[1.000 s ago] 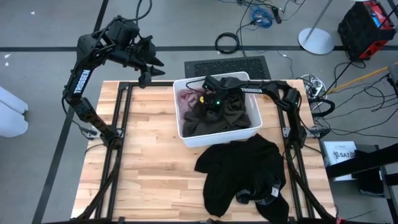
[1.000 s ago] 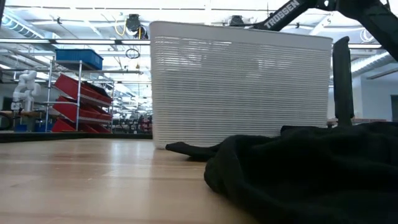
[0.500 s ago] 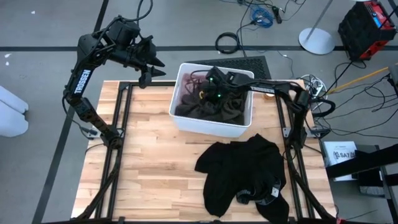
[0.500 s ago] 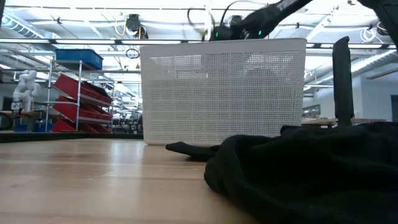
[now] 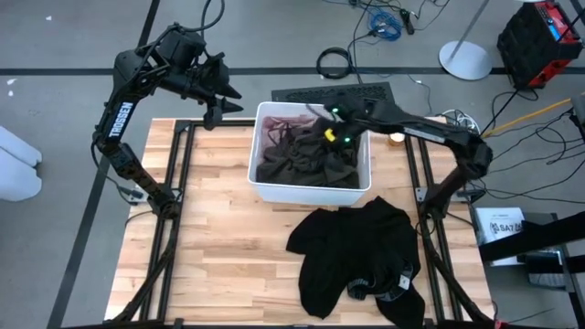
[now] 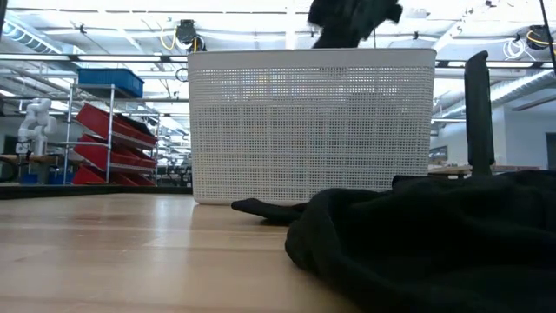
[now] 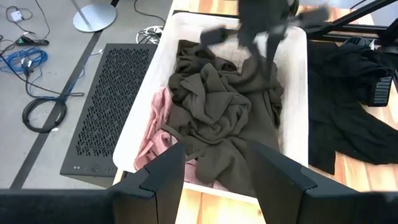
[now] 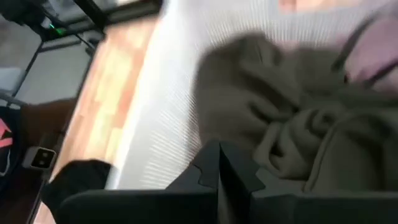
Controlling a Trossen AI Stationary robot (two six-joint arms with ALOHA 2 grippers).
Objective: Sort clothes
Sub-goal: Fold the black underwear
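Note:
A white bin (image 5: 311,190) (image 6: 313,122) stands at the table's far middle. An olive-green garment (image 5: 311,157) (image 7: 217,118) is heaped in it, over a pink one (image 5: 271,137) (image 7: 158,134). My right gripper (image 5: 334,123) (image 8: 217,152) hangs shut above the bin's far right part. It shows as a dark blur (image 6: 352,19) in the low view. A black garment (image 5: 356,256) (image 6: 434,235) lies spread on the table near the bin. My left gripper (image 5: 222,99) (image 7: 217,174) waits open, high beyond the table's far left corner. My right gripper comes slanting down from the table's right side. A blurred strand of the olive-green garment (image 7: 258,59) runs up from the heap to its shut fingers (image 7: 264,15). Blur hides the place of contact, so the part held cannot be told. Most of the garment lies in the bin.
A black floor grate (image 5: 334,94) and cables lie past the table's far edge. Bare wood (image 5: 215,238) spreads over the table's left half. The black garment covers the near right part, and a dark post (image 6: 478,113) stands at the right.
My right gripper has risen out of the bin, shut all the while, drifting toward the far edge. The bin has slid toward the table's far left and turned square to the edges. The olive-green garment's top has been drawn upward.

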